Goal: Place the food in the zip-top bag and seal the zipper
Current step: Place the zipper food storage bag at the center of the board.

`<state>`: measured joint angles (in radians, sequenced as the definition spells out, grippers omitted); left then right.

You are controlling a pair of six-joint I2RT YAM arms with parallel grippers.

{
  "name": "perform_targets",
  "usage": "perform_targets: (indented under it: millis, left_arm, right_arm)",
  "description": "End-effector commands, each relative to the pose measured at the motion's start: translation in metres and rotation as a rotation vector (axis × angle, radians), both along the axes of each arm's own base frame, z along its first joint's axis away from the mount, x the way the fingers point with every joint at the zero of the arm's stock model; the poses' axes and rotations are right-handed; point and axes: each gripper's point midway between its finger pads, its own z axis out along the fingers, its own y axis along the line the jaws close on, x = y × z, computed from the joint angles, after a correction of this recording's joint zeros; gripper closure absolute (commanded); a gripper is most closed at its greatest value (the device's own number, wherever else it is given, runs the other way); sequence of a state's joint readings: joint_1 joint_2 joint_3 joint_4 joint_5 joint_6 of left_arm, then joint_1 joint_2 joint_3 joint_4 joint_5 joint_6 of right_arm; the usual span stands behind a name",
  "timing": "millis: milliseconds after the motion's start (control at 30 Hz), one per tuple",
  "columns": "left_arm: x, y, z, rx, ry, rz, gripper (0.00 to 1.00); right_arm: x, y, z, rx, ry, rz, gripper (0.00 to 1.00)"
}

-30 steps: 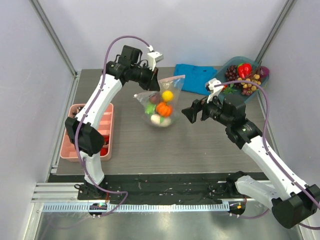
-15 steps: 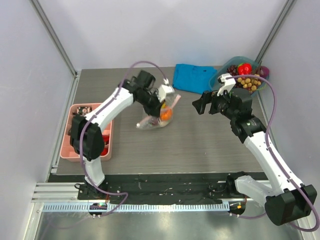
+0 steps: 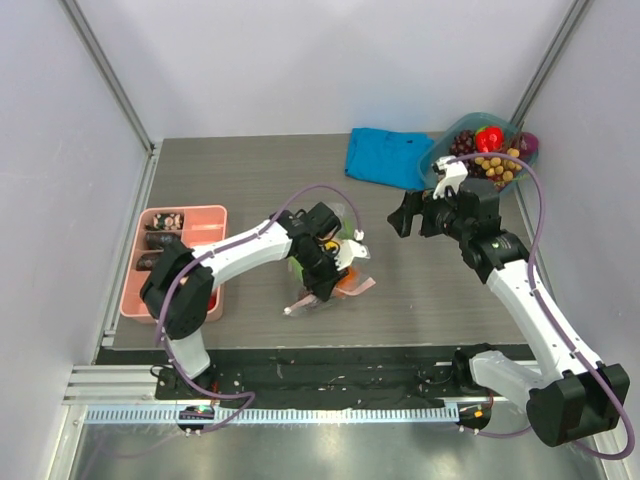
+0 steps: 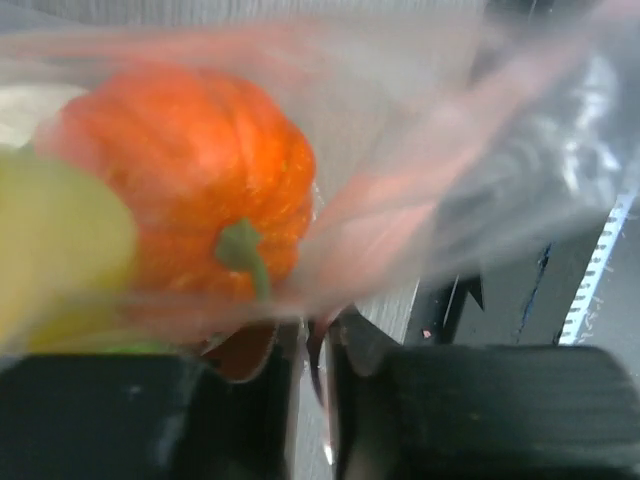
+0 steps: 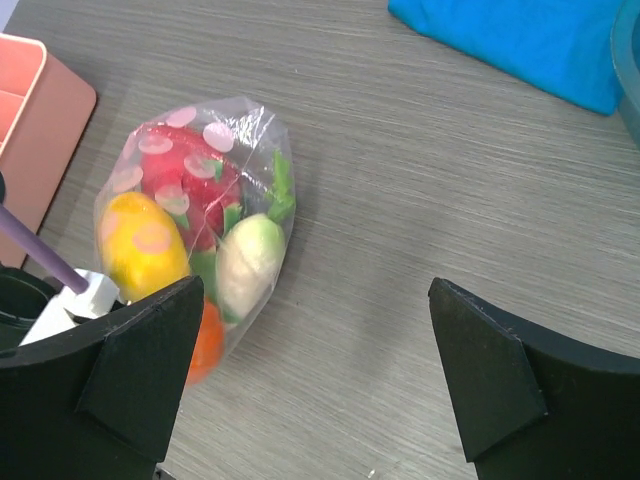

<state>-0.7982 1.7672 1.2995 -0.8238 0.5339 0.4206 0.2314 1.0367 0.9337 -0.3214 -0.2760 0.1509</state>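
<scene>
Grey wood-look worktop sits between white walls. Towards its front edge lies the clear crinkly plastic zip-top bag with pink dots, its long way running roughly back to front, with the small glossy toy food inside (an orange pumpkin shows best). The left end effector is right on it, fingers almost together, pinching the thin plastic, I think. The right end effector is wide apart, off to the bag's right, not touching. So the left arm is nearer.
</scene>
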Motion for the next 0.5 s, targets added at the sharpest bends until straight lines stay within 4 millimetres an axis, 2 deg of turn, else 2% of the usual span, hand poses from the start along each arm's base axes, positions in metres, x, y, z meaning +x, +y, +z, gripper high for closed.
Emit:
perform_targets:
  millis: [0,33,67,100,133,167,233,267,333,400,467]
  left_arm:
    - [0.016,-0.013,0.031,-0.062,-0.070,0.024,0.70]
    - [0.015,-0.016,0.051,-0.104,-0.089,0.014,0.66]
    - [0.013,-0.016,0.060,-0.124,-0.097,-0.001,0.58]
    - [0.002,-0.014,0.071,-0.144,-0.065,-0.023,0.52]
    - [-0.001,-0.013,0.084,-0.168,-0.077,-0.040,0.47]
    - [-0.007,-0.010,0.099,-0.196,-0.096,-0.056,0.35]
    - [-0.016,0.005,0.107,-0.173,-0.111,-0.100,0.22]
    - [-0.018,0.012,0.119,-0.172,-0.150,-0.118,0.07]
    - [-0.011,0.030,0.126,-0.140,-0.190,-0.095,0.04]
    - [-0.006,0.042,0.148,-0.173,-0.235,-0.061,0.00]
    - [0.010,0.057,0.164,-0.201,-0.255,0.033,0.00]
  right_arm:
    - [-0.003,0.001,0.003,-0.021,-0.016,0.033,0.00]
    - [-0.003,0.000,0.004,-0.020,-0.015,0.035,0.00]
    - [-0.004,0.001,0.004,-0.020,-0.015,0.038,0.00]
    - [-0.004,0.001,0.004,-0.020,-0.015,0.040,0.00]
    - [-0.004,0.000,0.005,-0.022,-0.017,0.039,0.00]
    - [-0.005,0.000,0.007,-0.022,-0.020,0.038,0.00]
    - [-0.005,0.000,0.009,-0.018,-0.024,0.035,0.00]
    - [-0.005,-0.001,0.012,-0.017,-0.030,0.032,0.00]
    - [-0.005,-0.002,0.017,-0.011,-0.044,0.025,0.00]
    - [-0.005,-0.004,0.023,-0.008,-0.055,0.013,0.00]
    - [-0.003,-0.007,0.028,-0.002,-0.065,-0.010,0.00]
